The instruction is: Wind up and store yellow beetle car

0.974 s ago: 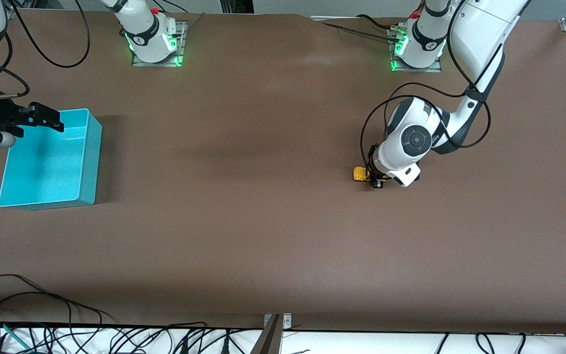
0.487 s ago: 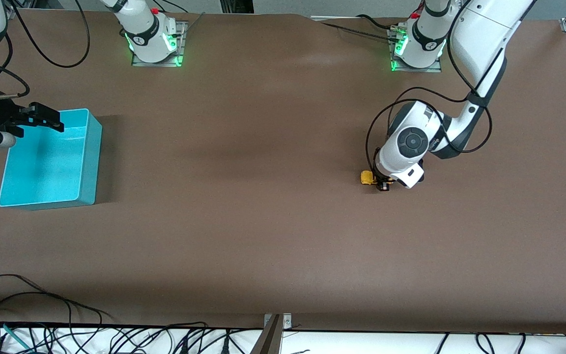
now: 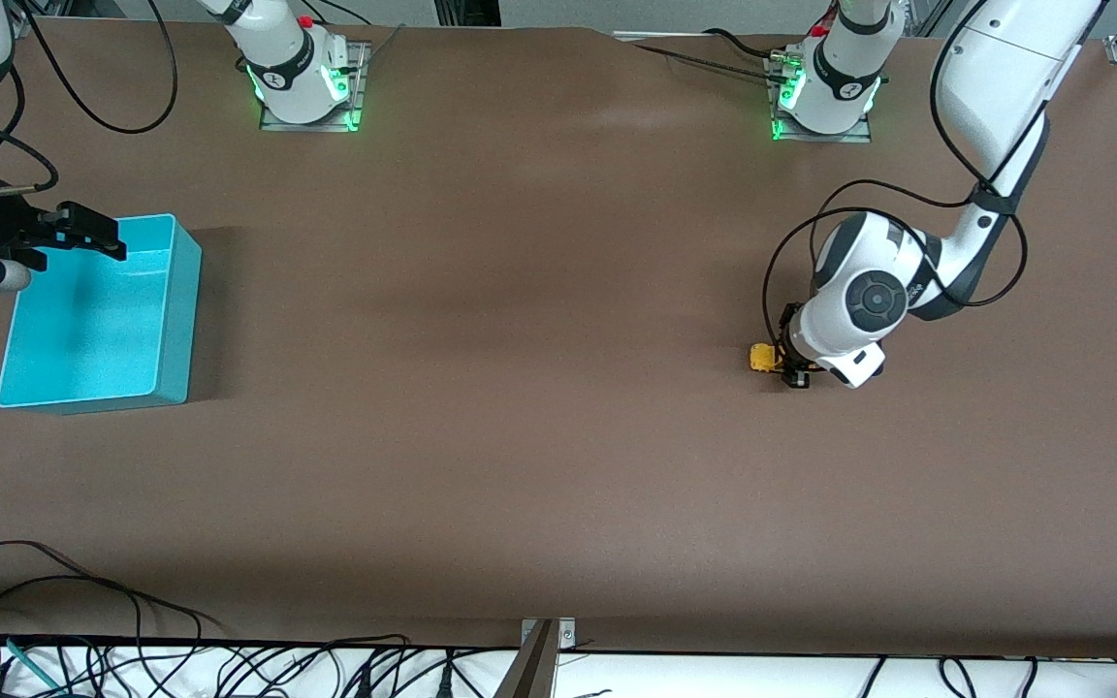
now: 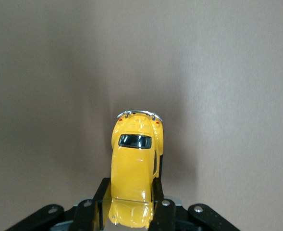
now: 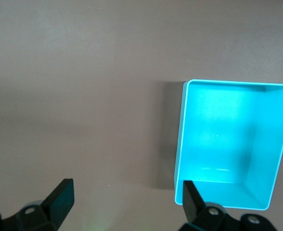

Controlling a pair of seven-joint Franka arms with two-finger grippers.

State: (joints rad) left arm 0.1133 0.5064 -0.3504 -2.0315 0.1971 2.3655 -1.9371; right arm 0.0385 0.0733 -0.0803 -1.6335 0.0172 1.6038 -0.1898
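Note:
The yellow beetle car [image 3: 761, 358] sits low on the brown table toward the left arm's end. My left gripper [image 3: 784, 369] is shut on it. In the left wrist view the black fingers [image 4: 158, 192] press both sides of the yellow beetle car [image 4: 134, 161], and its chrome bumper points away from my left gripper [image 4: 130, 204]. My right gripper [image 3: 74, 242] waits open at the right arm's end, by the edge of the teal bin [image 3: 182, 291]. Nothing lies between the fingers of my right gripper [image 5: 127, 197], and the teal bin [image 5: 179, 144] beside it holds nothing.
Both arm bases with green lights stand at the table's edge farthest from the front camera [image 3: 306, 87], [image 3: 825, 92]. Loose black cables [image 3: 83, 630] lie along the edge nearest that camera. Brown table surface stretches between the car and the bin.
My left gripper has slid the car along the table toward the left arm's end and slightly nearer the front camera. The right arm has not moved.

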